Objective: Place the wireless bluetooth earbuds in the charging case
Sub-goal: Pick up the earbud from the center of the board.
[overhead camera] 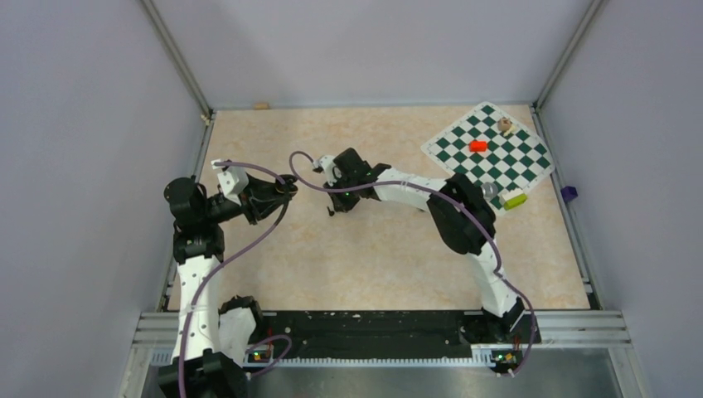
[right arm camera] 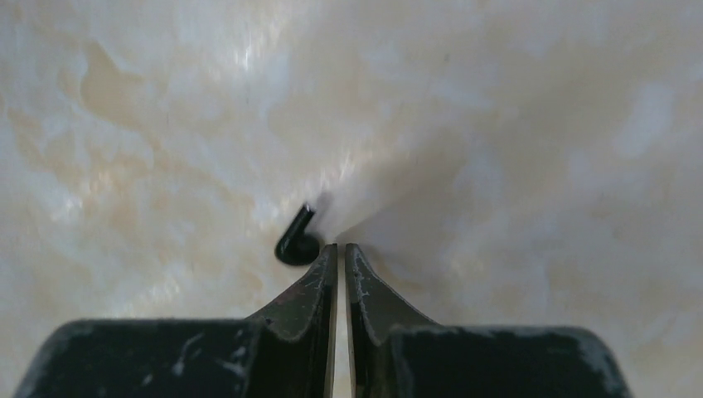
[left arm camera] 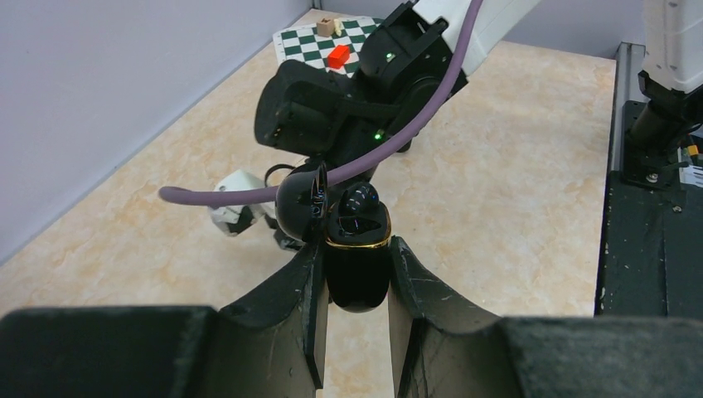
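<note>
Nothing legible anywhere in view. No text, brand, label or number, not even on the glossy black rounded charging case (left arm camera: 357,274) up close.

Over on the left: holds the left arm (overhead camera: 195,282) folded up from its base, wrist level and aimed at the middle. Grips with the left gripper (left arm camera: 356,247), clamped on both sides of the charging case (left arm camera: 356,278). On the right: stretches the right arm (overhead camera: 464,224) far in, elbow bent. Points the right gripper (right arm camera: 341,249) down at a slant, fingers (right arm camera: 319,274) pinched to a thin slit.
</note>
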`<state>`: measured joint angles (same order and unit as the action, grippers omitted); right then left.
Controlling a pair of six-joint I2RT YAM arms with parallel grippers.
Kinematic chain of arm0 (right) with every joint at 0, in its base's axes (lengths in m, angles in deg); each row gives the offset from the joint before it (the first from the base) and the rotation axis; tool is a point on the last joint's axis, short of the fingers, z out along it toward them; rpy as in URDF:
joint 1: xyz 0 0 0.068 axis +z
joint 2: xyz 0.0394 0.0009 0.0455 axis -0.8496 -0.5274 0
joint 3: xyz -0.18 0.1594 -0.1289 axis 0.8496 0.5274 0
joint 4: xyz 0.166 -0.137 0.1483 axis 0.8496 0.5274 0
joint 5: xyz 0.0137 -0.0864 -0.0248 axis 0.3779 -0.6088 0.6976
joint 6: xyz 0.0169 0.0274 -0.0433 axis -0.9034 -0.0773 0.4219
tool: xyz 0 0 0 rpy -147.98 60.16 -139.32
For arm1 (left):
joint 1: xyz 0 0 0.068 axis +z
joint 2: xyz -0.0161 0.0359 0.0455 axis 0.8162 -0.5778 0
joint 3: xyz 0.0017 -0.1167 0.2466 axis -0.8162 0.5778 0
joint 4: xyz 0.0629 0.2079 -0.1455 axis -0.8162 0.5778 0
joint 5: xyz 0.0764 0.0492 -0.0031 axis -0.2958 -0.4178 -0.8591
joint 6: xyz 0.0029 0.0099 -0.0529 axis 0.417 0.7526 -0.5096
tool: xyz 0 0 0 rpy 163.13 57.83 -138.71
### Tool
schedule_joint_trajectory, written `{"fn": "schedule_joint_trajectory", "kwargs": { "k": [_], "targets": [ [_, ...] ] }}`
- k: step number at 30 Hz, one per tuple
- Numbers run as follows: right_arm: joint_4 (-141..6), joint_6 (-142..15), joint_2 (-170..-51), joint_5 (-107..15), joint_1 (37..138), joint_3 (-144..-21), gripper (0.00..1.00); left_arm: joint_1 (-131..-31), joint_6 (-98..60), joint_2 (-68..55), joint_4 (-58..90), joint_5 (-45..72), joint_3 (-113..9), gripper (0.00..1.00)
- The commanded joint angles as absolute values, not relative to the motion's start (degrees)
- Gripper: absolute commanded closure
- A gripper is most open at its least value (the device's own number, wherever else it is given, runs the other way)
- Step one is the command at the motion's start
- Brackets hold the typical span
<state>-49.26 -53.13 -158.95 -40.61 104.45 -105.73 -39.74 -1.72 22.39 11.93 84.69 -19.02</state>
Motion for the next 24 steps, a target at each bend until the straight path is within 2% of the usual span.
{"fn": "schedule_joint_trajectory", "kwargs": {
  "k": [1,8,17,20,24],
  "targets": [
    [-48.03,-51.14,-150.62,-38.13,103.07,-95.06,0.93,-39.49,-1.99,23.17,9.05,86.71,-18.65,1.0],
    [-50.32,-50.93,-142.0,-35.55,100.56,-87.12,0.92,-40.01,-2.11,23.21,8.96,87.07,-18.66,1.0],
    [-66.36,-43.73,-138.51,-32.62,102.29,-79.65,0.57,-40.12,-2.28,23.49,8.96,86.75,-18.48,1.0],
    [-71.99,-37.51,-139.53,-32.09,102.72,-78.1,0.49,-40.11,-2.31,23.98,9.06,86.45,-18.5,1.0],
    [-79.75,-29.11,-139.74,-29.78,102.72,-74.86,0.45,-40.1,-2.4,24.2,9.06,86.45,-18.55,1.0]
  ]
}}
